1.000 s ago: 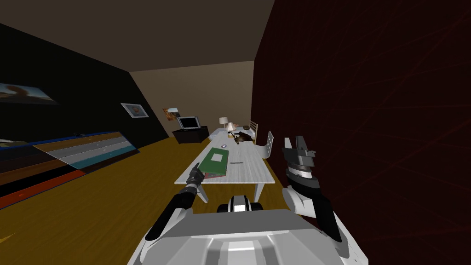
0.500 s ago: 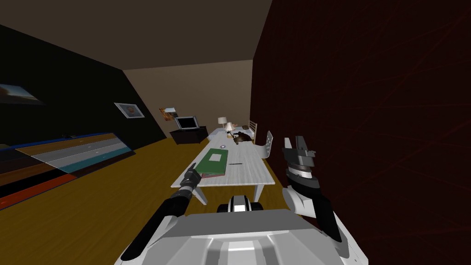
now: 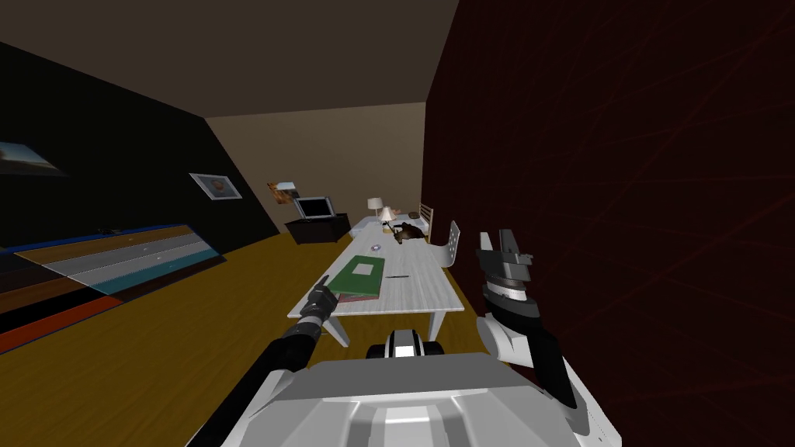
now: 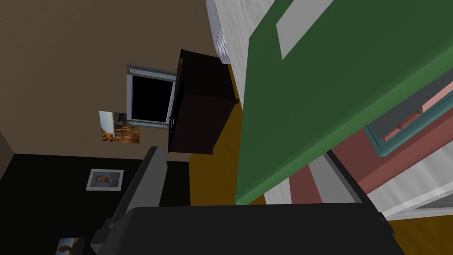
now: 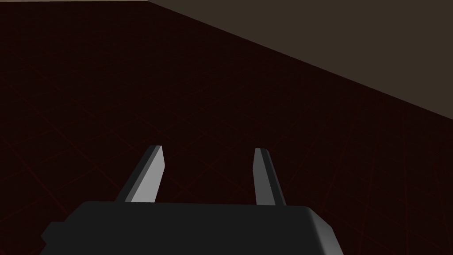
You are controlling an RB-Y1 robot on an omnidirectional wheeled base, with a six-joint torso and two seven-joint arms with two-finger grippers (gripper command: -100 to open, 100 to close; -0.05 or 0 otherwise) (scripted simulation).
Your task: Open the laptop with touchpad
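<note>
Left end effector (image 3: 326, 285) fingers spread, straddling green laptop (image 3: 353, 281) lid corner

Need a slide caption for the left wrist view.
Open left gripper at a corner of the green laptop on the white table.

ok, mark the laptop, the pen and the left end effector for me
laptop (image 3: 354, 282): head view, on the green lid.
pen (image 3: 398, 275): head view, middle of its dark shaft.
left end effector (image 3: 328, 285): head view, between its fingertips, at the laptop's near corner.
</note>
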